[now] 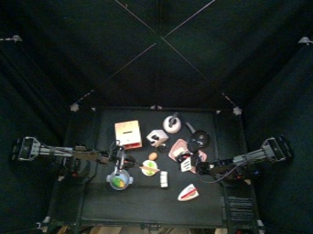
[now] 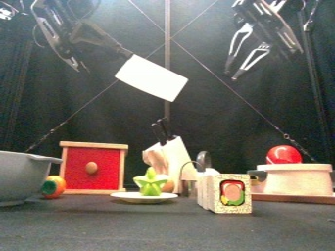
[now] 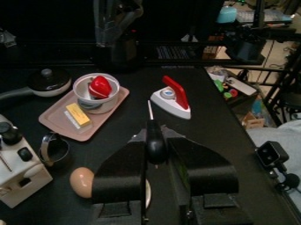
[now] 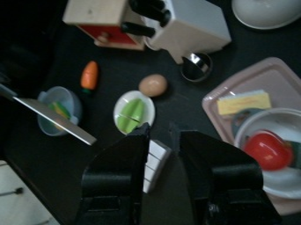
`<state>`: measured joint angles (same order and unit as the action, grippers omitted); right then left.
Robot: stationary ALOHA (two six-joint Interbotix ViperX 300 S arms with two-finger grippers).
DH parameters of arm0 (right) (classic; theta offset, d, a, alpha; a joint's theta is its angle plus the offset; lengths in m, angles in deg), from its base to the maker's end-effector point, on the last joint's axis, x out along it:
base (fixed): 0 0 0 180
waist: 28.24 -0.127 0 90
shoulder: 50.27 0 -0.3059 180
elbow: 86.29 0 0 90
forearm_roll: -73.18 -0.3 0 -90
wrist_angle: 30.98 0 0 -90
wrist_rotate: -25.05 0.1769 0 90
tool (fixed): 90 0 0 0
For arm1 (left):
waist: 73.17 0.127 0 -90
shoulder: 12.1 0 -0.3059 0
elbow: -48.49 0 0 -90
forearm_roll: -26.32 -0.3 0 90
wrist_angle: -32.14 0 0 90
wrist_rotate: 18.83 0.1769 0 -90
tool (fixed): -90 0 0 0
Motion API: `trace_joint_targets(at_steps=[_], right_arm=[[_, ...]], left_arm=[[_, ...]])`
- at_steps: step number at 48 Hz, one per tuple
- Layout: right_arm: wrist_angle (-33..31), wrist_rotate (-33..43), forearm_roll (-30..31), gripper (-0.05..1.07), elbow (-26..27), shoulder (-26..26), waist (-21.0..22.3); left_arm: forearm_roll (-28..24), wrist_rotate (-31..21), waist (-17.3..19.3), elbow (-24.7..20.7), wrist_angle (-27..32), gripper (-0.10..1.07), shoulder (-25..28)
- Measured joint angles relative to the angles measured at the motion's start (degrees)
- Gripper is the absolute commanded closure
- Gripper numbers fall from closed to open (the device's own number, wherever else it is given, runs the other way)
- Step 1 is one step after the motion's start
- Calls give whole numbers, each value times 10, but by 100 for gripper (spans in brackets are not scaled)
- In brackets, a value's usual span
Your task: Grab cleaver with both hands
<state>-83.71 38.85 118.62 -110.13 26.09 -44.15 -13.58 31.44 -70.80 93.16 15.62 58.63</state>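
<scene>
Front view: broad pale rectangular-bladed cleaver aloft at 12 o'clock above worktop, black handle pinched in left gripper jaws; right gripper jaws spread, grasp outstanding.

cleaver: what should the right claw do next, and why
Probably ease the right claw toward the cleaver: the left claw holds its handle in the air, while the right hangs open, clear of the blade.

I see open air around the cleaver held high above the table — nothing near its blade. Below, the red box, the green-topped plate and the tray crowd the surface.
</scene>
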Motion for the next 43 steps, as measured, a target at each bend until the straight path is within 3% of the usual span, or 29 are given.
trace_joint_targets(at_steps=[9, 17, 22, 27, 34, 43], right_arm=[[-58, -160, -143, 34, 54, 0, 37], [-91, -352, -320, 35, 92, 0, 137], [-81, -456, -392, 35, 97, 5, 182], [-26, -586, -446, 35, 95, 6, 207], [110, -749, -504, 35, 62, 7, 210], [280, -857, -549, 35, -3, 11, 207]], left_arm=[[0, 0, 2, 0, 0, 48, 0], [0, 1, 4, -3, 0, 48, 0], [0, 0, 9, -4, -2, 48, 0], [7, -1, 16, -7, -5, 48, 0], [29, -1, 27, -9, -25, 48, 2], [54, 0, 33, -12, -60, 48, 19]])
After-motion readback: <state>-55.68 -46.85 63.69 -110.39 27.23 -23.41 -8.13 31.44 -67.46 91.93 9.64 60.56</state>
